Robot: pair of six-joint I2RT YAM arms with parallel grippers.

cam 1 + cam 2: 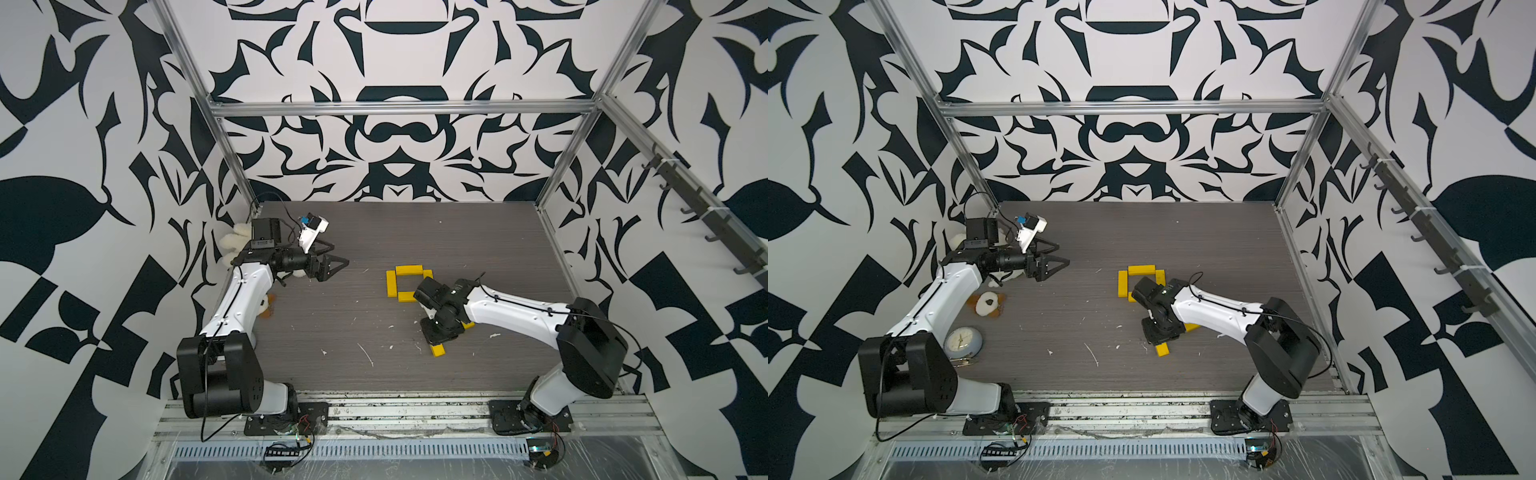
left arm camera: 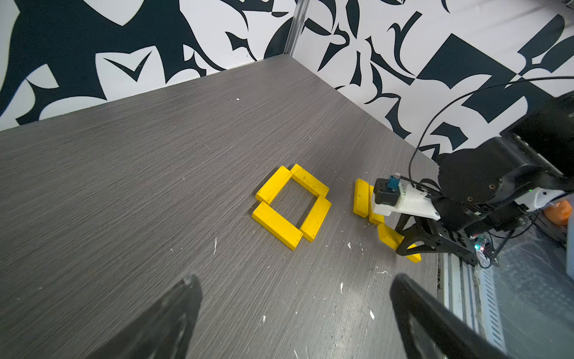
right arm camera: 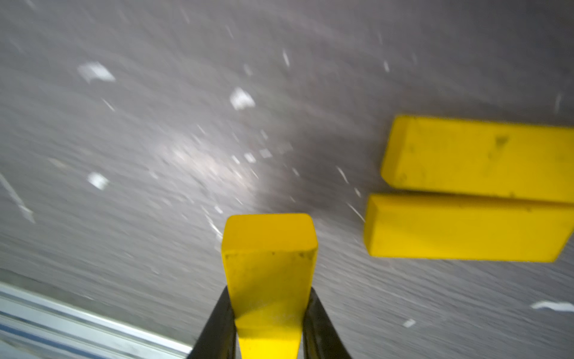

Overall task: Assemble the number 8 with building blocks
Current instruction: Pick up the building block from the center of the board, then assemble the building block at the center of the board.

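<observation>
Right end effector (image 3: 269, 310) clamped on yellow bar (image 3: 269, 264), rear end cut off; long axis approx front-back, nr table (image 1: 332, 365) front, beside 2 loose bars (image 3: 478, 158). Right arm (image 1: 511, 307) hides pt of 4-bar square (image 1: 409, 270). Left end effector (image 2: 295, 279) apart.

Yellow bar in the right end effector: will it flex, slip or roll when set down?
The flat yellow rectangular bar looks rigid: straight edges, no bend in the right end effector. Flat faces suggest it won't roll. Its smooth surface may slip in a narrow pinch.
</observation>
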